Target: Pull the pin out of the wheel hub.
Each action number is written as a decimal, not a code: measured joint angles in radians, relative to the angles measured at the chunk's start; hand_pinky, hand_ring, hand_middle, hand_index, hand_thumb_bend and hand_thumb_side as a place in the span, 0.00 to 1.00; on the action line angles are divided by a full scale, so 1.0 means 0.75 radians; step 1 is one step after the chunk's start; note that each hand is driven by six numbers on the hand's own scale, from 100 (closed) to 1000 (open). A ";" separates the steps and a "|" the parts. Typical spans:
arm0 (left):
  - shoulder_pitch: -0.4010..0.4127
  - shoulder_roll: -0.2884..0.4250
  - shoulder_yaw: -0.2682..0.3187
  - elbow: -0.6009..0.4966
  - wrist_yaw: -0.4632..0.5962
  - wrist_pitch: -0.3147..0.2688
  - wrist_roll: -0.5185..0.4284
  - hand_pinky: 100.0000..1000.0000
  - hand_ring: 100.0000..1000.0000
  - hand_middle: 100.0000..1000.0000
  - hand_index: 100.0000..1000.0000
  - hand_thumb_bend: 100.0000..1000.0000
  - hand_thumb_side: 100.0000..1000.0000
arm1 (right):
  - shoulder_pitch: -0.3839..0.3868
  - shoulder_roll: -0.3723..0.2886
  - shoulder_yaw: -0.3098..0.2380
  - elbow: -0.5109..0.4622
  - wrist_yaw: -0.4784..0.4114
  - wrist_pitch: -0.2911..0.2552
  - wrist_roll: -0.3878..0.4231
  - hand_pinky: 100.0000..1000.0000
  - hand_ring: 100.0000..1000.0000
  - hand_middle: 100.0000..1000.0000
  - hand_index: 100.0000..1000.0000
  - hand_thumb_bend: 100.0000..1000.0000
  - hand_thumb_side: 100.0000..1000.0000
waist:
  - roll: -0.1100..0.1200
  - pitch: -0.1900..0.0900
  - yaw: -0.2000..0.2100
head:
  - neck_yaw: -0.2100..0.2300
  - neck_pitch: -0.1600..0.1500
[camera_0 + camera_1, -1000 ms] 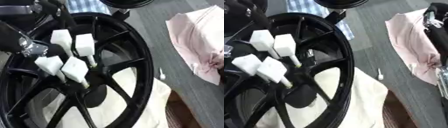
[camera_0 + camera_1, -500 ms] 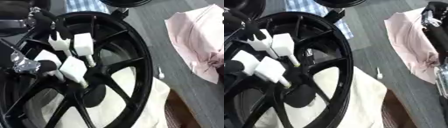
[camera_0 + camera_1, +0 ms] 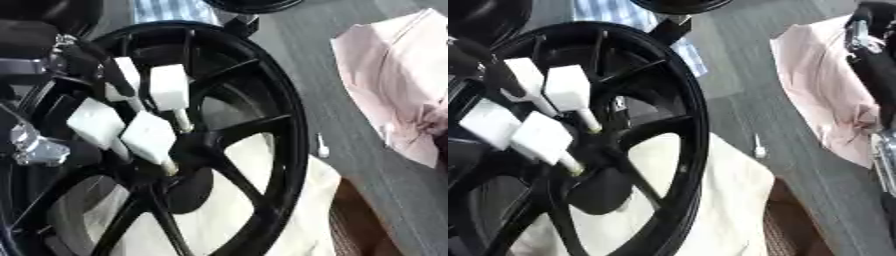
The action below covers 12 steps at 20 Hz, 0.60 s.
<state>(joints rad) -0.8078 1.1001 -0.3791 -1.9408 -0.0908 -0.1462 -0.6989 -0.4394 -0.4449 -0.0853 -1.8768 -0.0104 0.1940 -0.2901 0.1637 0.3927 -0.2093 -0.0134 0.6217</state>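
Four white pins (image 3: 168, 87), black wheel hub (image 3: 262, 95)

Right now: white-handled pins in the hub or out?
In. Four pins stand with their shafts seated in the hub of the black wheel.

Soft, even light; both views slightly blurred.

The black wheel (image 3: 262, 125) shows dull highlights along its rim and spokes, with no hard glare. The white blocks (image 3: 566, 90) are bright, nearly washed out. The pink cloth (image 3: 394, 85) is soft-edged, and shadows under the wheel are faint and diffuse.
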 measured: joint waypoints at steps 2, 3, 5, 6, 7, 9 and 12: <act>0.002 0.000 0.000 0.014 -0.005 -0.006 -0.006 0.71 0.66 0.75 0.84 0.35 0.65 | 0.000 0.000 0.000 0.000 0.000 0.000 0.000 0.77 0.77 0.66 0.74 0.00 0.44 | -0.001 0.006 -0.001 | 0.003 0.000; 0.004 0.000 0.000 0.021 -0.010 -0.009 -0.009 0.72 0.69 0.77 0.84 0.34 0.64 | 0.000 0.000 0.000 0.000 0.000 0.000 0.001 0.77 0.77 0.66 0.74 0.00 0.44 | -0.001 0.006 -0.002 | 0.004 0.000; 0.005 0.000 0.000 0.033 -0.016 -0.015 -0.015 0.72 0.70 0.77 0.84 0.33 0.64 | 0.000 0.000 0.000 0.000 0.000 0.000 0.001 0.77 0.77 0.66 0.74 0.00 0.44 | -0.003 0.007 -0.004 | 0.004 0.000; 0.005 -0.001 -0.001 0.038 -0.019 -0.018 -0.017 0.72 0.69 0.77 0.84 0.32 0.64 | 0.000 0.000 0.000 0.000 0.000 0.000 0.001 0.77 0.77 0.66 0.74 0.00 0.44 | -0.005 0.008 -0.004 | 0.005 0.000; 0.005 -0.001 -0.002 0.043 -0.023 -0.019 -0.018 0.71 0.66 0.74 0.84 0.31 0.63 | 0.000 0.000 0.000 0.000 0.000 0.000 0.001 0.77 0.77 0.66 0.74 0.00 0.44 | -0.006 0.009 -0.005 | 0.005 0.000; 0.005 -0.002 -0.007 0.048 -0.028 -0.020 -0.019 0.70 0.63 0.72 0.84 0.30 0.62 | 0.000 0.000 0.000 0.000 0.000 0.000 0.001 0.77 0.77 0.66 0.74 0.00 0.44 | -0.007 0.012 -0.006 | 0.007 0.000; 0.006 -0.002 -0.007 0.049 -0.034 -0.020 -0.019 0.69 0.61 0.70 0.83 0.28 0.61 | 0.000 0.000 0.000 0.000 0.000 0.000 0.001 0.77 0.77 0.66 0.74 0.00 0.44 | -0.007 0.013 -0.007 | 0.009 0.000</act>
<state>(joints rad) -0.8033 1.0989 -0.3847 -1.9044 -0.1166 -0.1611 -0.7131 -0.4397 -0.4448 -0.0852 -1.8768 -0.0104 0.1941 -0.2896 0.1582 0.4022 -0.2143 -0.0070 0.6214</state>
